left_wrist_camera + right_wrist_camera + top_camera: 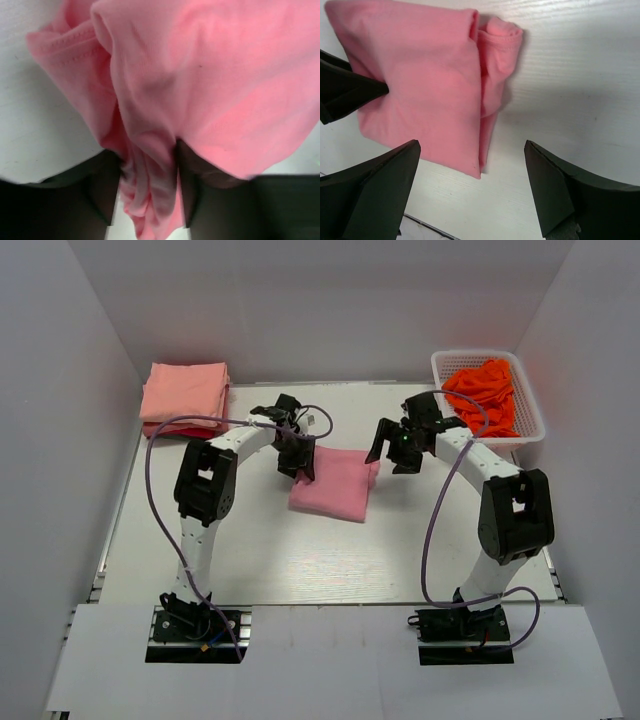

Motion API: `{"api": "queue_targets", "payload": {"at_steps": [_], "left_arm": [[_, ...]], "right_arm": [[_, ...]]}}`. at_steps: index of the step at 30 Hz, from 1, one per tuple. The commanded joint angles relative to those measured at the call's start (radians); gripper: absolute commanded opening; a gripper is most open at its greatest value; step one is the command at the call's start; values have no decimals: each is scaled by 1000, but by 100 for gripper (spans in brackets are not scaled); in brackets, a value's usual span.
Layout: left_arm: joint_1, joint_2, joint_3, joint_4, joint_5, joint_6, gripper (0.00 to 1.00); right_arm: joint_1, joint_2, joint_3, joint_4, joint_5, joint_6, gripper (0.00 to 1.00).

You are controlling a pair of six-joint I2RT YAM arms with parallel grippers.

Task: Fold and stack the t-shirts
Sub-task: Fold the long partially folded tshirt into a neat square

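Note:
A folded rose-pink t-shirt (335, 485) lies at the table's middle. My left gripper (299, 462) is closing on its left edge; the left wrist view shows bunched pink cloth (150, 190) between the dark fingers (197, 195). My right gripper (392, 452) is open and empty just right of the shirt; the right wrist view shows the shirt (425, 80) ahead and wide-apart fingers (555, 195). A stack of folded salmon-peach t-shirts (185, 395) sits at the back left. Bright orange-red t-shirts (485, 392) fill the basket.
A white lattice plastic basket (530, 430) stands at the back right. White walls enclose the table on three sides. Purple cables loop off both arms. Bare white tabletop (320, 560) lies in front of the pink shirt.

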Motion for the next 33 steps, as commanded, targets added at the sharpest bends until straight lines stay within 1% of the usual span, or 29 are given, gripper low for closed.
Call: {"api": "queue_targets", "payload": {"at_steps": [1,3,4,5,7,8,10,11,12,13,14,18,19,22,25,26,27,29,30,33], "left_arm": [[-15,45,-74,-5,-17,3,53],[-26,55,-52,-4,-17,3,45],[-26,55,-51,-5,-17,13,39],[-36,55,-42,-5,-29,13,24],[-37,55,-29,-5,-41,13,4],[-37,55,6,-5,-78,13,0],[-37,55,60,-47,-136,28,0],[-37,46,123,-61,-154,40,0],[-37,31,154,-83,-179,55,0],[-37,20,184,-83,-211,91,0],[-37,8,238,-96,-211,118,0],[2,-67,318,-87,-173,186,0],[11,-89,335,-87,-203,200,0],[22,-98,441,-115,-216,295,0],[45,-119,464,-115,-242,348,0],[72,-120,479,-115,-259,387,0],[81,-120,491,-115,-306,399,0],[103,-120,548,-104,-355,421,0],[130,-120,567,-104,-372,442,0],[175,-129,604,-63,-383,485,0]], "right_arm": [[-8,-65,-22,7,9,-18,90],[-9,-81,-49,25,10,-17,90],[-12,-100,-54,31,13,-17,90],[-12,-107,-72,34,18,-15,90],[-14,-134,-89,40,27,-20,90],[-22,-142,-97,46,38,-18,90],[-19,-167,-129,54,44,-21,90],[-20,-188,-138,62,53,-20,90],[-22,-205,-175,72,53,-8,90],[-22,-226,-186,86,58,-20,90],[-25,-260,-198,92,64,-18,90],[-25,-323,-275,117,84,-12,90],[-26,-332,-291,122,84,-11,90],[-26,-393,-305,102,72,-12,90],[-26,-445,-322,99,64,-11,90],[-26,-455,-324,96,67,-9,90],[-31,-491,-328,97,65,-8,90],[-28,-507,-322,83,70,-3,90],[-25,-522,-318,80,72,-3,90],[-26,-550,-310,65,79,3,90]]}}
